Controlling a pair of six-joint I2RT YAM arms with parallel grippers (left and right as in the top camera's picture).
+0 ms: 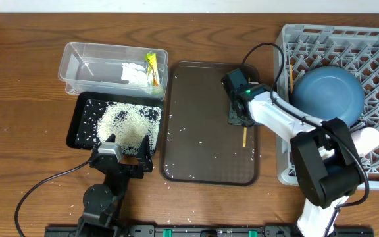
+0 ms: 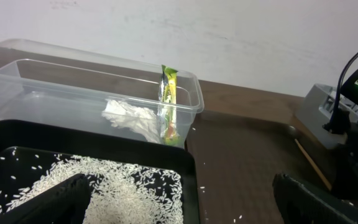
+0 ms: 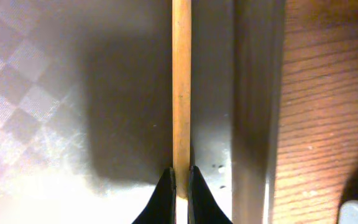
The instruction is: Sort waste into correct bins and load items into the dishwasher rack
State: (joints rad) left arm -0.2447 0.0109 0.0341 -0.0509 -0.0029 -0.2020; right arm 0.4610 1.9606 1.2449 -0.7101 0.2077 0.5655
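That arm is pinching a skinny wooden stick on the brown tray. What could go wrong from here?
The right gripper grips the chopstick with only its fingertips, so the thin stick might swivel or slip when lifted. It lies close beside the raised rim of the brown tray, which could snag it. The dishwasher rack has an open lattice floor, so the stick might drop through.

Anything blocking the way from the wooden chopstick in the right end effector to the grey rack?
No loose object. The thin wooden chopstick, pinched by the right end effector, must clear the brown tray's raised rim and the grey lattice rack's near wall; the round blue plate sits inside.
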